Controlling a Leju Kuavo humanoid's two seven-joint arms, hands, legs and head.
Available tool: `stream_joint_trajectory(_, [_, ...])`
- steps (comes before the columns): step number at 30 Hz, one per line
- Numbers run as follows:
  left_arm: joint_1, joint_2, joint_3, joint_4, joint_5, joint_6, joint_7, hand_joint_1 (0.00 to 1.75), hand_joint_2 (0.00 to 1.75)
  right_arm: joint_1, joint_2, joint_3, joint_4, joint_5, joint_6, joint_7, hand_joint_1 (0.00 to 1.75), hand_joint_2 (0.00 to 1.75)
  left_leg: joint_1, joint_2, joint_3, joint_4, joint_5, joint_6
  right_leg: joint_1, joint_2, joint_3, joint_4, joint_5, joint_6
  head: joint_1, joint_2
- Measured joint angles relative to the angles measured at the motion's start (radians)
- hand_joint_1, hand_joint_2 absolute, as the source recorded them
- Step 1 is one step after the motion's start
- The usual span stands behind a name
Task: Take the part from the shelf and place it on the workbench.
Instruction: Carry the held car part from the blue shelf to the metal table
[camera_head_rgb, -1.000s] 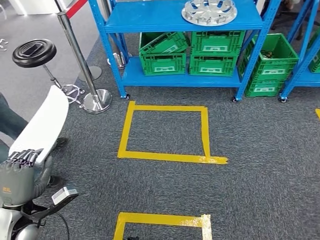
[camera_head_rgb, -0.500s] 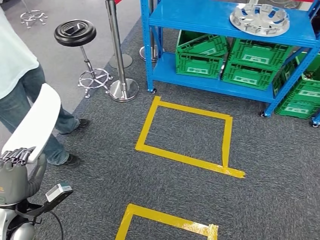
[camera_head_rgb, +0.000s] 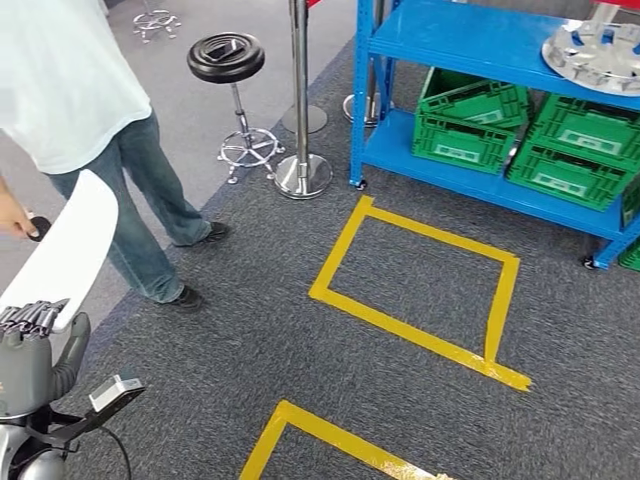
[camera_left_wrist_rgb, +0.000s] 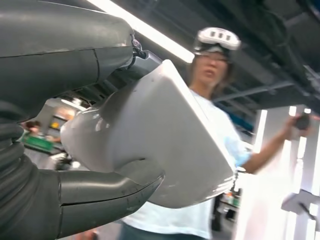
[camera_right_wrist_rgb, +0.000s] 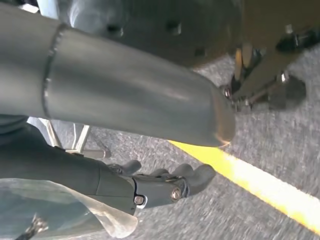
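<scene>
The part is a long white curved panel, and it stands up out of my left hand at the lower left of the head view. In the left wrist view the thumb and the fingers above clamp the white panel by one end. My right hand hangs low over the grey carpet with its fingers stretched out and nothing in them.
A person in a light shirt and jeans stands close on the left, holding a dark controller. A black stool and a steel post stand beyond. The blue shelf carries green crates and a silver wheel cover. Yellow tape marks squares on the carpet.
The camera has swung left, so the shelf and tape squares slid to the right and more of the person came into view. My left hand still holds the white panel the same way.
</scene>
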Motion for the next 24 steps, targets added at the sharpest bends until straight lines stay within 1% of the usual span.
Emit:
stream_joint_trajectory(1, [0.001, 0.0, 0.0, 0.0, 0.0, 0.0, -0.001, 1.75, 1.75, 0.001, 0.0, 0.0, 0.0, 0.0, 0.001, 0.0, 0.0, 0.0, 0.006, 0.007, -0.02, 0.04, -0.008, -0.005, -0.001, -0.015, 0.001, 0.0, -0.002, 0.001, 0.0, 0.0])
stream_joint_trajectory(2, [0.002, 0.0, 0.0, 0.0, 0.0, 0.0, -0.002, 1.75, 1.75, 0.001, 0.0, 0.001, 0.0, 0.0, 0.002, -0.001, 0.0, 0.0, 0.012, 0.011, -0.022, 0.043, 0.002, -0.01, -0.002, -0.03, 0.004, 0.0, -0.005, 0.004, 0.0, 0.0])
stream_joint_trajectory(3, [0.002, 0.0, 0.001, 0.0, 0.0, 0.0, -0.003, 1.75, 1.75, 0.0, 0.0, 0.001, 0.0, -0.001, 0.003, -0.002, 0.0, 0.0, 0.017, 0.017, -0.004, 0.007, 0.03, -0.014, -0.004, -0.044, 0.008, 0.0, -0.009, 0.008, 0.0, 0.0])
stream_joint_trajectory(4, [0.002, 0.0, 0.002, 0.0, 0.0, 0.0, -0.004, 1.75, 1.75, -0.001, 0.0, 0.002, 0.0, -0.001, 0.004, -0.003, 0.0, 0.0, 0.021, 0.031, 0.031, -0.059, 0.067, -0.017, -0.006, -0.056, 0.013, 0.0, -0.013, 0.013, 0.0, 0.0])
stream_joint_trajectory(5, [0.002, 0.0, 0.004, 0.0, 0.0, 0.0, -0.004, 1.75, 1.75, -0.002, 0.0, 0.003, 0.0, -0.001, 0.005, -0.004, 0.0, 0.0, 0.019, 0.058, 0.067, -0.125, 0.091, -0.02, -0.006, -0.067, 0.018, 0.0, -0.018, 0.02, -0.001, 0.0])
stream_joint_trajectory(6, [0.0, 0.0, 0.006, 0.0, 0.0, 0.0, -0.005, 1.75, 1.75, -0.003, 0.0, 0.005, 0.001, -0.002, 0.005, -0.005, 0.0, 0.0, 0.016, 0.08, 0.094, -0.178, 0.106, -0.016, -0.004, -0.077, 0.02, -0.001, -0.024, 0.028, -0.003, 0.0])
stream_joint_trajectory(7, [0.0, 0.0, 0.008, 0.0, 0.0, 0.0, -0.007, 1.75, 1.75, -0.004, -0.001, 0.007, 0.002, -0.003, 0.005, -0.006, 0.0, 0.0, 0.012, 0.096, 0.109, -0.207, 0.108, -0.01, -0.001, -0.087, 0.023, -0.003, -0.029, 0.035, -0.004, 0.0])
stream_joint_trajectory(8, [0.0, 0.0, 0.009, 0.0, 0.0, 0.0, -0.01, 1.75, 1.75, -0.005, -0.001, 0.009, 0.002, -0.005, 0.006, -0.007, 0.0, 0.0, 0.007, 0.1, 0.111, -0.215, 0.1, -0.001, 0.002, -0.097, 0.026, -0.006, -0.032, 0.042, -0.004, 0.0])
stream_joint_trajectory(9, [0.0, 0.0, 0.011, 0.0, 0.001, 0.0, -0.013, 1.75, 1.75, -0.007, -0.001, 0.01, 0.002, -0.007, 0.006, -0.008, 0.0, 0.0, 0.006, 0.086, 0.109, -0.217, 0.1, 0.01, 0.004, -0.109, 0.034, -0.01, -0.035, 0.047, -0.004, 0.0])
stream_joint_trajectory(10, [0.002, 0.0, 0.014, -0.001, 0.003, 0.0, -0.016, 1.75, 1.75, -0.009, 0.0, 0.011, 0.002, -0.009, 0.006, -0.009, 0.0, 0.0, 0.007, 0.073, 0.109, -0.219, 0.1, 0.019, 0.002, -0.114, 0.04, -0.013, -0.038, 0.053, -0.002, 0.0])
stream_joint_trajectory(11, [0.003, 0.0, 0.016, -0.002, 0.004, 0.0, -0.019, 1.75, 1.75, -0.01, 0.0, 0.012, 0.002, -0.01, 0.006, -0.009, 0.0, 0.0, 0.008, 0.061, 0.11, -0.222, 0.101, 0.027, 0.0, -0.101, 0.042, -0.006, -0.047, 0.056, -0.001, 0.0])
stream_joint_trajectory(12, [0.001, 0.0, 0.018, -0.003, 0.006, 0.0, -0.021, 1.75, 1.75, -0.011, 0.0, 0.013, 0.002, -0.011, 0.006, -0.01, 0.0, 0.0, 0.008, 0.048, 0.11, -0.224, 0.103, 0.035, -0.002, -0.075, 0.032, 0.02, -0.066, 0.058, 0.002, 0.0])
stream_joint_trajectory(13, [0.0, 0.0, 0.019, -0.003, 0.007, 0.0, -0.022, 1.75, 1.75, -0.01, 0.001, 0.014, 0.002, -0.011, 0.006, -0.01, 0.0, 0.0, 0.009, 0.036, 0.111, -0.226, 0.104, 0.043, -0.003, -0.04, 0.006, 0.071, -0.093, 0.057, 0.006, 0.0])
stream_joint_trajectory(14, [-0.003, -0.001, 0.019, -0.004, 0.007, 0.0, -0.022, 1.75, 1.75, -0.009, 0.001, 0.015, 0.002, -0.012, 0.006, -0.01, 0.0, 0.0, 0.006, 0.024, 0.111, -0.225, 0.103, 0.048, -0.001, -0.009, -0.03, 0.141, -0.124, 0.054, 0.009, 0.0])
stream_joint_trajectory(15, [-0.004, -0.001, 0.019, -0.004, 0.007, 0.0, -0.022, 1.75, 1.75, -0.007, 0.001, 0.016, 0.002, -0.013, 0.006, -0.009, 0.0, 0.0, 0.003, 0.009, 0.111, -0.225, 0.102, 0.052, 0.001, 0.009, -0.074, 0.216, -0.15, 0.051, 0.011, 0.0])
stream_joint_trajectory(16, [-0.004, -0.002, 0.019, -0.004, 0.008, 0.0, -0.022, 1.75, 1.75, -0.005, 0.001, 0.017, 0.002, -0.014, 0.006, -0.009, 0.0, 0.0, 0.0, -0.006, 0.112, -0.225, 0.101, 0.055, 0.004, 0.016, -0.111, 0.272, -0.161, 0.048, 0.012, 0.0])
stream_joint_trajectory(17, [-0.004, -0.002, 0.019, -0.004, 0.008, 0.0, -0.022, 1.75, 1.75, -0.004, 0.001, 0.017, 0.002, -0.015, 0.006, -0.008, 0.0, 0.0, -0.004, -0.021, 0.114, -0.225, 0.099, 0.056, 0.006, 0.019, -0.134, 0.293, -0.15, 0.043, 0.012, 0.0])
stream_joint_trajectory(18, [-0.004, -0.002, 0.019, -0.003, 0.008, 0.0, -0.022, 1.75, 1.75, -0.003, 0.001, 0.018, 0.002, -0.015, 0.006, -0.007, 0.0, 0.0, -0.007, -0.037, 0.117, -0.225, 0.099, 0.057, 0.008, 0.023, -0.138, 0.273, -0.118, 0.038, 0.012, 0.0])
stream_joint_trajectory(19, [-0.005, -0.002, 0.019, -0.003, 0.008, 0.0, -0.022, 1.75, 1.75, -0.003, 0.001, 0.019, 0.002, -0.016, 0.006, -0.006, 0.0, 0.0, -0.009, -0.053, 0.121, -0.225, 0.097, 0.058, 0.01, 0.032, -0.122, 0.216, -0.072, 0.031, 0.012, 0.0])
stream_joint_trajectory(20, [-0.005, -0.002, 0.019, -0.003, 0.008, 0.0, -0.022, 1.75, 1.75, -0.003, 0.001, 0.019, 0.002, -0.016, 0.005, -0.004, 0.0, 0.0, -0.011, -0.067, 0.124, -0.225, 0.096, 0.058, 0.011, 0.055, -0.099, 0.146, -0.03, 0.023, 0.012, 0.0])
stream_joint_trajectory(21, [-0.007, -0.002, 0.019, -0.003, 0.008, 0.0, -0.022, 1.75, 1.75, -0.003, 0.001, 0.021, 0.002, -0.017, 0.005, -0.003, 0.0, 0.0, -0.013, -0.081, 0.125, -0.223, 0.094, 0.057, 0.01, 0.076, -0.075, 0.082, 0.0, 0.018, 0.011, 0.0])
stream_joint_trajectory(22, [-0.008, -0.001, 0.018, -0.003, 0.008, 0.0, -0.022, 1.75, 1.75, -0.004, 0.001, 0.022, 0.002, -0.018, 0.004, -0.002, 0.0, 0.0, -0.013, -0.093, 0.124, -0.222, 0.093, 0.054, 0.01, 0.093, -0.057, 0.04, 0.015, 0.015, 0.011, 0.0])
stream_joint_trajectory(23, [-0.008, 0.0, 0.018, -0.003, 0.008, 0.0, -0.021, 1.75, 1.75, -0.004, 0.001, 0.023, 0.002, -0.018, 0.004, 0.001, 0.0, 0.0, -0.011, -0.105, 0.122, -0.221, 0.094, 0.049, 0.011, 0.101, -0.047, 0.022, 0.017, 0.014, 0.011, 0.0])
stream_joint_trajectory(24, [-0.008, 0.002, 0.018, -0.003, 0.008, 0.0, -0.019, 1.75, 1.75, -0.004, 0.001, 0.024, 0.002, -0.019, 0.003, 0.002, 0.0, 0.0, -0.009, -0.118, 0.119, -0.222, 0.095, 0.043, 0.012, 0.093, -0.041, 0.015, 0.016, 0.014, 0.012, 0.0])
